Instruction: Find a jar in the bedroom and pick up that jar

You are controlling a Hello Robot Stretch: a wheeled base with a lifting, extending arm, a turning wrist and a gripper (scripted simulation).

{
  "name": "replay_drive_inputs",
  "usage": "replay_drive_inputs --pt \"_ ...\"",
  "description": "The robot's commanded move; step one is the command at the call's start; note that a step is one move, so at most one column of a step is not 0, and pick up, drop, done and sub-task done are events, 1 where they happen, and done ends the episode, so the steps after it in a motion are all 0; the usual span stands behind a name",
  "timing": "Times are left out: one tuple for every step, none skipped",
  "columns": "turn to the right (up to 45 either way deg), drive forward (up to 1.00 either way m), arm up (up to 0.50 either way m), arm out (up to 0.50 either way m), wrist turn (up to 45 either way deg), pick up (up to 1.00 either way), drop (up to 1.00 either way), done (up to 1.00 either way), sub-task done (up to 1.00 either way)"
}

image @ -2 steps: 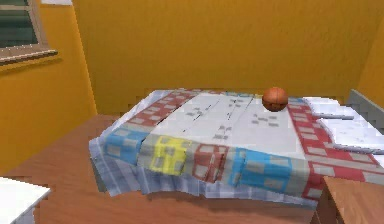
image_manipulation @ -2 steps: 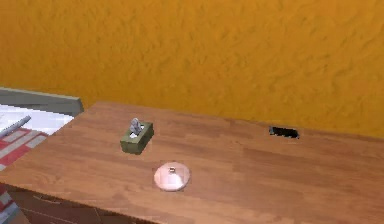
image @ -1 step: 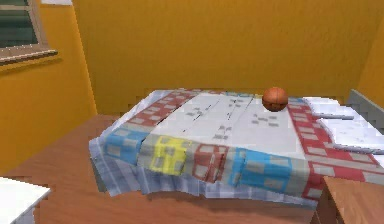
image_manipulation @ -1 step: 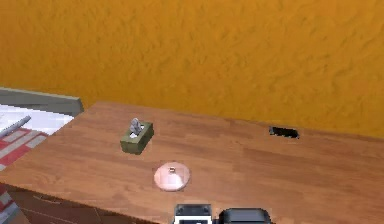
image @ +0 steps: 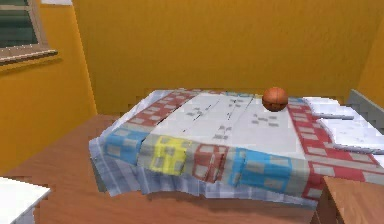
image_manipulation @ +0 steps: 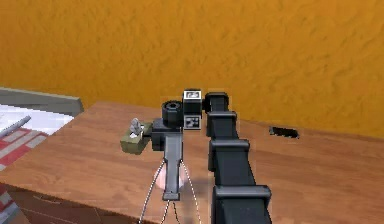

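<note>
Gripper (image_manipulation: 168, 218): the dark body lies left of the two white marker squares (image_manipulation: 192, 98). Its two thin fingers (image_manipulation: 151, 203) run down toward the arm side view's bottom edge, where their tips are cut off. Its state cannot be told, nor whether it holds anything.

Arm (image_manipulation: 232, 160): a dark segmented bar rising from the bottom edge, extended out over a brown wooden top (image_manipulation: 320, 170), with the wrist at the far end.

Small olive-and-grey object (image_manipulation: 133, 140): it stands on the wooden top just left of the gripper body; contact cannot be judged. It appears upright, grey part above a squat olive part. It is too small to confirm as a jar, and its long axis cannot be made out.

Also on the wooden top, well to the right of the arm, lies a small flat black item (image_manipulation: 285, 131), unidentifiable. An orange wall (image_manipulation: 250, 50) stands behind.

The arm side view's left edge shows part of a bed (image_manipulation: 15, 150) with a red-checked cover.

Forward view: the same bed under a patchwork cover, an orange-brown ball (image: 276, 97) on it near white pillows (image: 335, 110), and a window (image: 20, 30) at upper left. A white corner (image: 15, 200) at lower left is cut off and unidentified.
</note>
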Motion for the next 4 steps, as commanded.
replay_drive_inputs --pt "0.0 0.00 0.00 0.00 45.0 0.00 0.00 0.00 0.00" --pt "0.0 0.00 0.00 0.00 45.0 0.00 0.00 0.00 0.00" --pt "0.0 0.00 0.00 0.00 45.0 0.00 0.00 0.00 0.00" --pt "0.0 0.00 0.00 0.00 33.0 0.00 0.00 0.00 0.00"
